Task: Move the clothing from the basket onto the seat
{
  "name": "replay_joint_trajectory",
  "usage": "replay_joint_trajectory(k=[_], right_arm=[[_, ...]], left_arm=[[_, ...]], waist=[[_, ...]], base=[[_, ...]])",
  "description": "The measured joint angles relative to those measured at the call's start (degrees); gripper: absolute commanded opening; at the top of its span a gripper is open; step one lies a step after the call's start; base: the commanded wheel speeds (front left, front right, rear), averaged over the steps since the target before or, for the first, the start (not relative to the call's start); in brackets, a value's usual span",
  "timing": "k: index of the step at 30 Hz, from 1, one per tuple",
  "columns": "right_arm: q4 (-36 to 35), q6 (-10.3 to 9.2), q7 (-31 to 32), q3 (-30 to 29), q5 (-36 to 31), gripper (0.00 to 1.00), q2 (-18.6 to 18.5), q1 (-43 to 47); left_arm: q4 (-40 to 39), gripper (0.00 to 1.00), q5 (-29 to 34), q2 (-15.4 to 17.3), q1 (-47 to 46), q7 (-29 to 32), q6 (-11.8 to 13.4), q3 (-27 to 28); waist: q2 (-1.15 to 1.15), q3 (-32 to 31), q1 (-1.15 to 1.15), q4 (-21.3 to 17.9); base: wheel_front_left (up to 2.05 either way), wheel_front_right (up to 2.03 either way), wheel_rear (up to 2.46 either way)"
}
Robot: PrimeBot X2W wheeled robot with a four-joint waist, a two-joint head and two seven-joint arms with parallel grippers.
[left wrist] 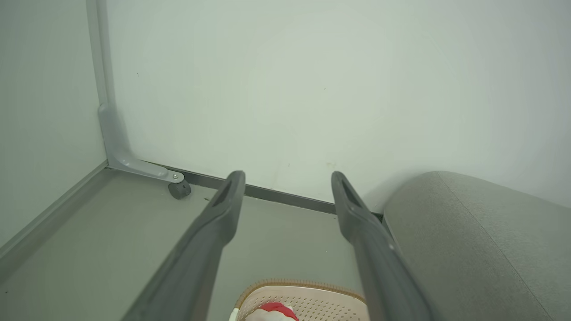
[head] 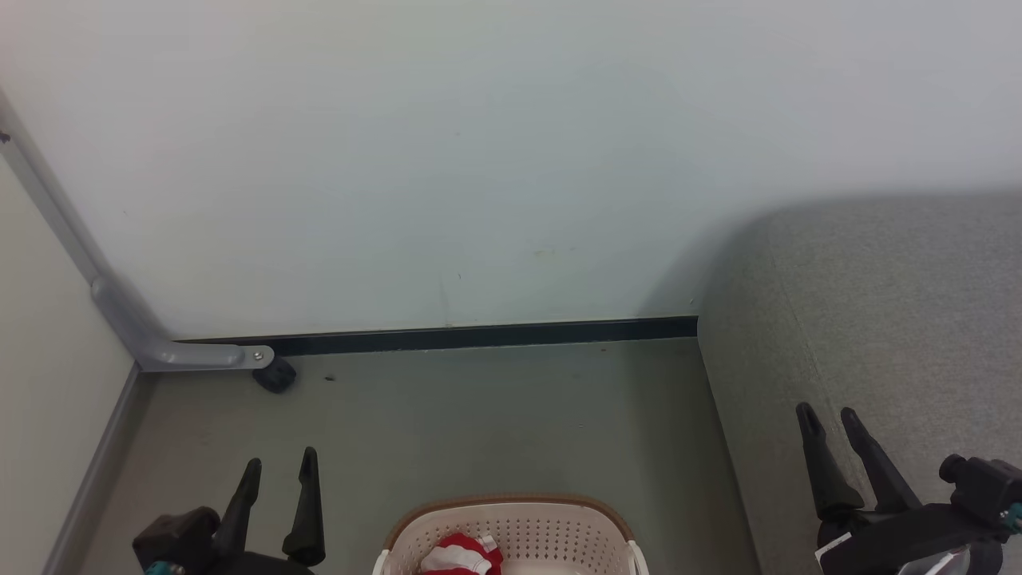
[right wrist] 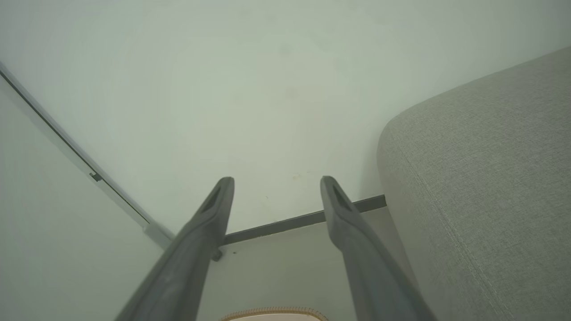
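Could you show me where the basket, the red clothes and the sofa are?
basket (head: 535, 529), head view, on its perforated back wall.
red clothes (head: 467, 548), head view, on the red fabric lying in the basket.
sofa (head: 894, 319), head view, on its bare grey top.

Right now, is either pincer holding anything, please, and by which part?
Nothing is held: left pincer and right pincer are open and empty; the bright red fabric clothing lies in the cream-white perforated plastic basket.

The left gripper (head: 281, 461) and right gripper (head: 828, 412) each carry two long, tapered dark grey fingers (left wrist: 209, 232), slotted near the tips, on black housings (head: 177, 537) with teal trim.
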Motion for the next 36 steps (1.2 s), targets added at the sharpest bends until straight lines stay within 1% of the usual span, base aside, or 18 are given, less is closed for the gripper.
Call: replay_joint_trajectory(k=[9,15,19,32,36], right_arm=[[0.8,-0.03,-1.9,2.2,-5.7,1.00,-0.7,-1.1],[1.3,-0.01,-3.4,3.4,-9.9,1.00,-1.0,-1.4],[1.5,0.05,-4.1,3.8,-12.0,1.00,-1.4,-2.3],[1.7,0.33,-4.2,2.5,-13.0,1.00,-1.0,-2.3],[1.8,0.48,-4.2,2.0,-13.1,1.00,-0.7,-2.3]], left_arm=[[0.2,1.00,6.6,0.0,-1.1,-1.9,0.8,-1.1],[0.3,1.00,12.3,-0.1,-1.2,-3.4,1.3,-1.4],[0.3,1.00,14.9,-0.1,-1.5,-3.9,1.3,-1.6],[0.4,1.00,15.3,-0.6,-2.0,-3.9,1.2,-0.9],[0.5,1.00,15.7,-0.7,-2.0,-3.9,0.7,-0.6]], waist=[[0.00,0.0,0.00,0.0],[0.00,0.0,0.00,0.2],[0.00,0.0,0.00,0.2],[0.00,0.2,0.00,0.0],[0.00,0.3,0.00,0.0]], base=[[0.00,0.00,0.00],[0.00,0.00,0.00],[0.00,0.00,0.00],[0.00,0.00,0.00],[0.00,0.00,0.00]])
